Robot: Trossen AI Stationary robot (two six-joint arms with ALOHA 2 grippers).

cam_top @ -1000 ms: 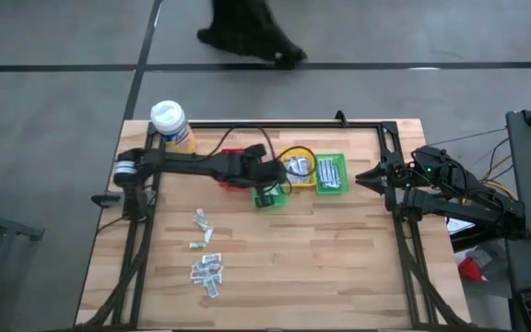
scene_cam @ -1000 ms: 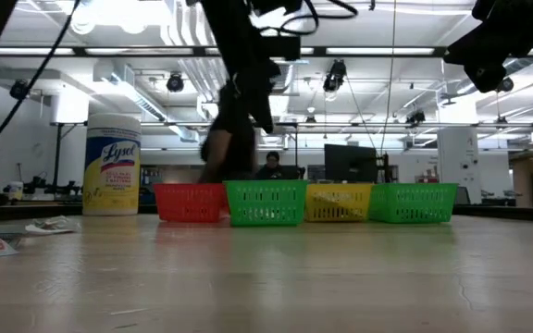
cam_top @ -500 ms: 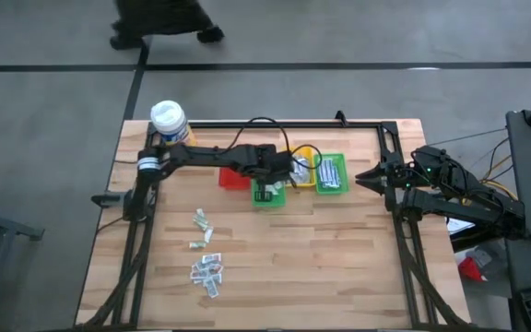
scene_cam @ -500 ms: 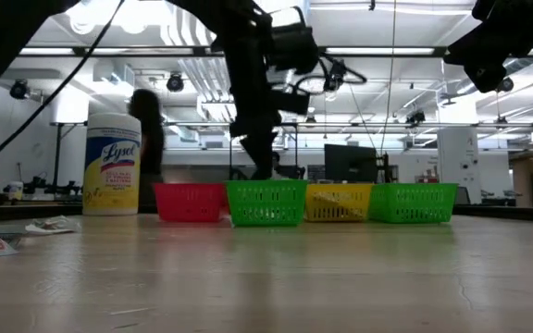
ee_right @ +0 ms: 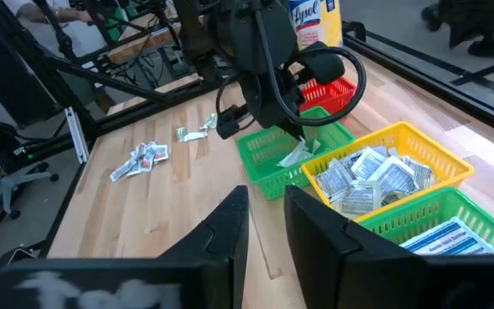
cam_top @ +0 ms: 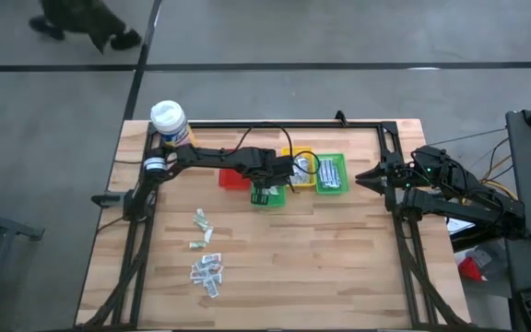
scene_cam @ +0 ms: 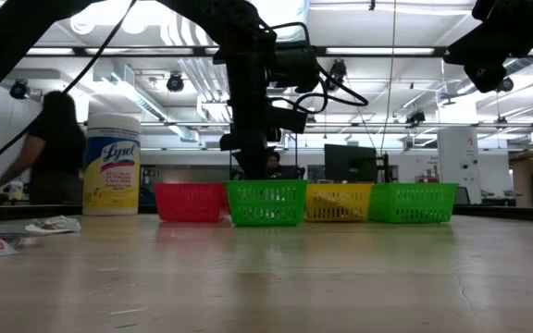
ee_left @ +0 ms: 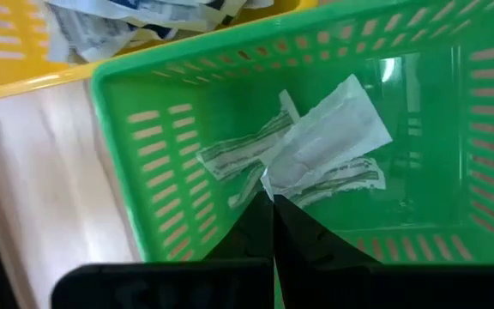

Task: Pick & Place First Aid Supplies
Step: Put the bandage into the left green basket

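The left arm reaches over the near green bin (cam_top: 266,195), its gripper (ee_left: 273,202) pinching a pale sachet (ee_left: 324,137) above the bin's floor. Two striped packets (ee_left: 238,153) lie inside. Next to it, the yellow bin (ee_right: 418,146) holds silvery wrappers (ee_right: 363,178); the far green bin (cam_top: 331,174) holds striped strips. Loose packets (cam_top: 206,270) lie in two clusters. The right gripper (ee_right: 264,219) waits far away, fingers parted, empty.
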